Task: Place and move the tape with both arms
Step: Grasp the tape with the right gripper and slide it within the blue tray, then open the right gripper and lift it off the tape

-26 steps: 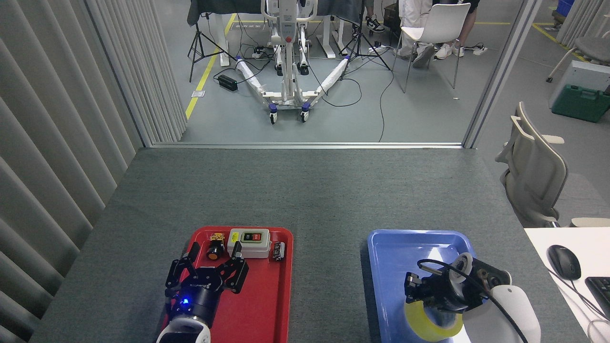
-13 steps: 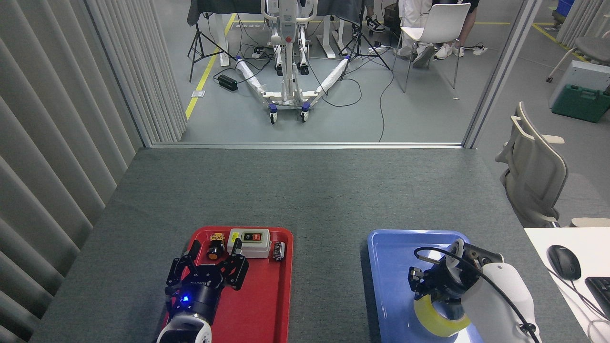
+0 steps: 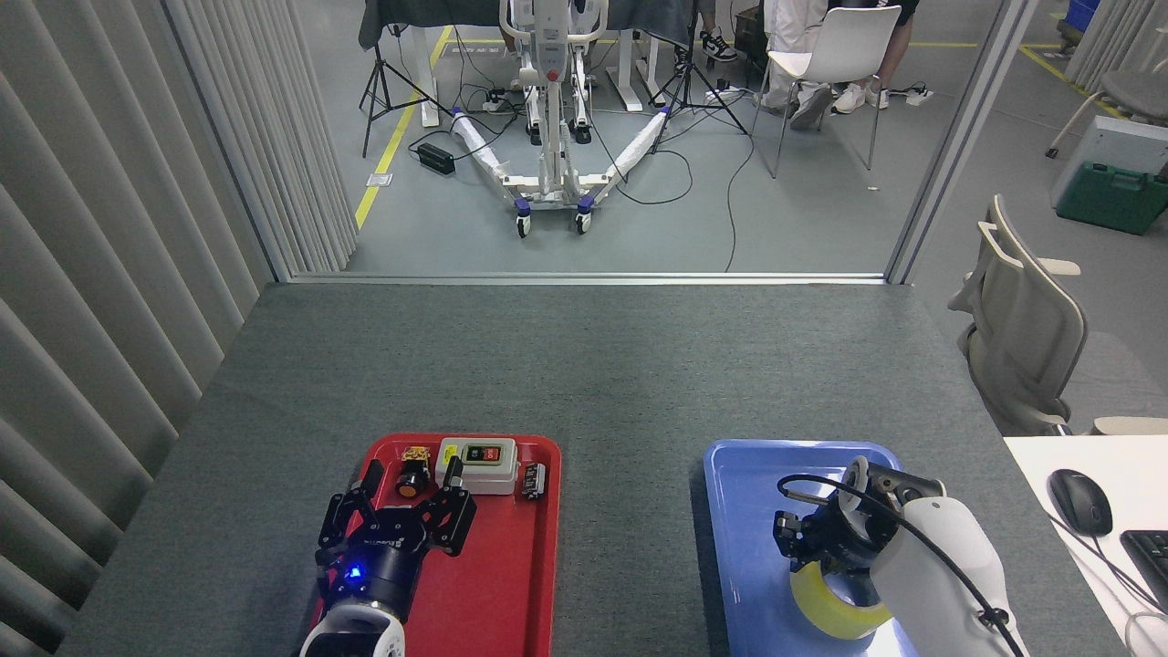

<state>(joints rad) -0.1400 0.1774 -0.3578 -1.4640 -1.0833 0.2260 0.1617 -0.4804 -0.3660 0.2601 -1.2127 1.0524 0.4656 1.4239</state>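
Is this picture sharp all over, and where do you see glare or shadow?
Head view: sharp nearly everywhere; the tape and the left gripper read clearly. A pale glare patch lies on the blue tray floor. A soft shadow edges the red tray. The right gripper is dark, so its fingers are hard to make out.

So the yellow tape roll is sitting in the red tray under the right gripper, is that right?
Not quite: the tape lies in the blue tray, not the red tray. The head view shows it there, under the right gripper.
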